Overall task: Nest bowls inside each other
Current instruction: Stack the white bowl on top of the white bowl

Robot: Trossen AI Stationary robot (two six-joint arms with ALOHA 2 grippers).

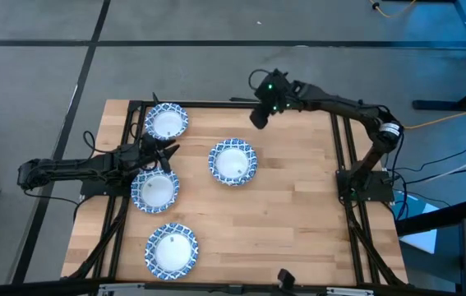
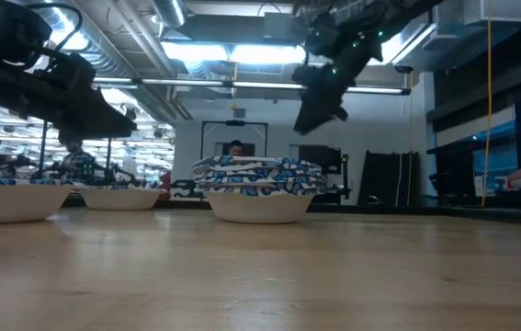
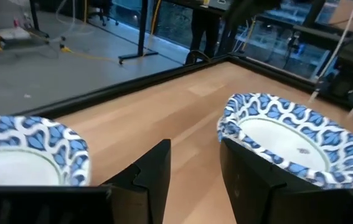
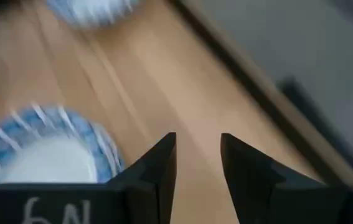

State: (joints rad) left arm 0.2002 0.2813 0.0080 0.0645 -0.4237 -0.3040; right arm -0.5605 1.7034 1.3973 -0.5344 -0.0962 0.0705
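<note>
the bowls sit on the bench (image 1: 298, 205); the middle stack (image 1: 233, 162) is tallest, ready for more. the right tool (image 1: 259, 117) hangs beyond it, fingers apart and empty. the left tool (image 1: 163, 154), fingers apart, waits between two bowls.

**Open right side, crowded left**

Bare tabletop (image 1: 298, 222) across the right half; bowls (image 1: 233, 162) stacked at centre, three more down the left; left end effector (image 1: 165, 153) raised between two of them; right end effector (image 1: 259, 117) raised beyond the stack.
</note>
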